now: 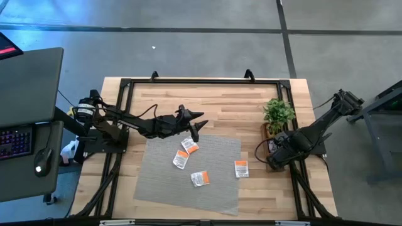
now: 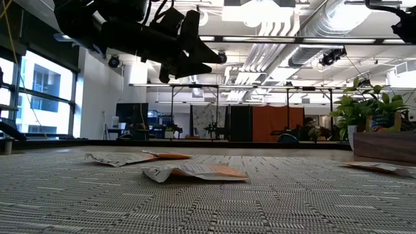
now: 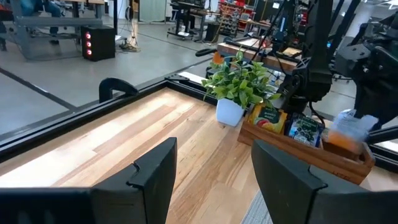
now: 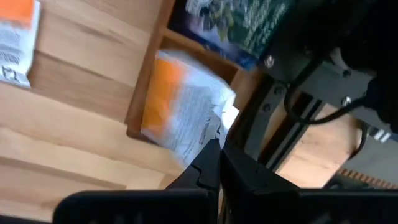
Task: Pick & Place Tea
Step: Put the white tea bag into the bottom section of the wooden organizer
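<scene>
Over the wooden tray (image 1: 271, 150) at the table's right edge, the right gripper (image 4: 214, 146) stands with its fingers closed on a white-and-orange tea sachet (image 4: 180, 112), which hangs above the tray's end compartment, next to dark packets already standing in the tray. The step in hand appears to be placement: one sachet carried to the tray and not yet let go. The next move calls for lowering the sachet inside the tray's wall, so that it does not catch on the rim, and then parting the fingers.

Four more sachets lie flat on the grey mat (image 1: 157, 182): two overlapping near its upper middle (image 1: 189, 147), one lower down (image 1: 200, 178) and one towards the right side (image 1: 241, 169). The left gripper (image 1: 196, 123) hovers above the mat's upper edge, its fingers half open and holding nothing, close to the overlapping pair. A potted plant (image 1: 278, 113) stands just beyond the tray; clearance from its leaves is needed.
</scene>
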Action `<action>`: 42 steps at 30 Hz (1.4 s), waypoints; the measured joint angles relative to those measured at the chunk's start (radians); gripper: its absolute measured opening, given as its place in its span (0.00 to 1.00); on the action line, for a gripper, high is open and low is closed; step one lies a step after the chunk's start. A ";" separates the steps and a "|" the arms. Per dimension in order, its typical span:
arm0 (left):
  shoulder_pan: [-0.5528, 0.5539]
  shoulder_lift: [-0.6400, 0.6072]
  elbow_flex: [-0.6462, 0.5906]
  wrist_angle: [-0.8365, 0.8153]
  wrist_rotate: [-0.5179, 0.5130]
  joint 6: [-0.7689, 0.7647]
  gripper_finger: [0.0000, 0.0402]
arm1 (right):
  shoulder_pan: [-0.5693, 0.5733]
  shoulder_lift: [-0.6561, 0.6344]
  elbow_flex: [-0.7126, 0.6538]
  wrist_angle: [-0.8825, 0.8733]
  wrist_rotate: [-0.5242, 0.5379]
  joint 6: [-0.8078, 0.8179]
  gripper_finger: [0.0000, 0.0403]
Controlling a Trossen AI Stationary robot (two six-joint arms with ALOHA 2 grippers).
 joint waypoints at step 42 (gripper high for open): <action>-0.001 -0.001 0.000 0.001 0.215 -0.004 0.51 | -0.119 0.292 0.000 0.933 0.367 -0.976 0.32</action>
